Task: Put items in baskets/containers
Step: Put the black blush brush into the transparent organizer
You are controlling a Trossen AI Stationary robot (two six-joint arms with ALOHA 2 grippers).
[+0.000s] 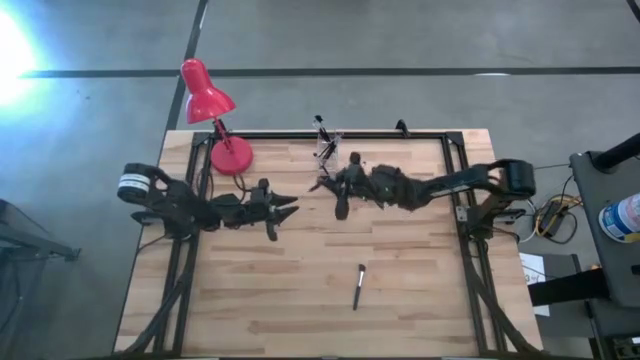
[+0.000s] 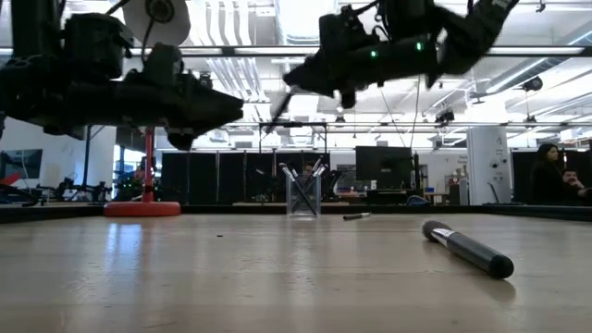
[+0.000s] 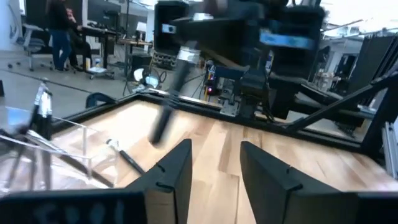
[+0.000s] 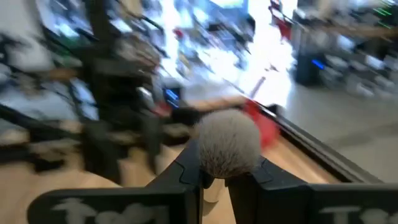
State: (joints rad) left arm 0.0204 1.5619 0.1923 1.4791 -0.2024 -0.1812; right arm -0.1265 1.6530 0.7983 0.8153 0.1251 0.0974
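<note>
My right gripper (image 4: 214, 169) hangs over the table's middle, by the far side, shut on a brush (image 3: 169, 93) with a grey bristle head (image 4: 227, 148). My left gripper (image 3: 214, 158) stands open left of it (image 1: 288, 207), level, with nothing between its fingers. The clear container (image 2: 303, 197) stands at the far edge (image 1: 325, 150) with several brushes upright in it. One brush (image 1: 358, 286) lies flat on the near middle of the table. A second brush (image 2: 356, 215) lies beside the container. My right gripper pinches the brush between its two fingers just under the bristle head, at the silver ferrule (image 3: 186, 57). The fingers point level toward the table's left and lie across the brush. The brush is lifted clear, its dark handle (image 3: 160, 127) slanting down below the fingers.
A red desk lamp (image 1: 207, 95) stands on its round base (image 1: 231, 155) at the far left. A dark frame (image 1: 400, 135) runs along the table's far and side edges. Bare wood (image 1: 260, 300) lies toward the near edge.
</note>
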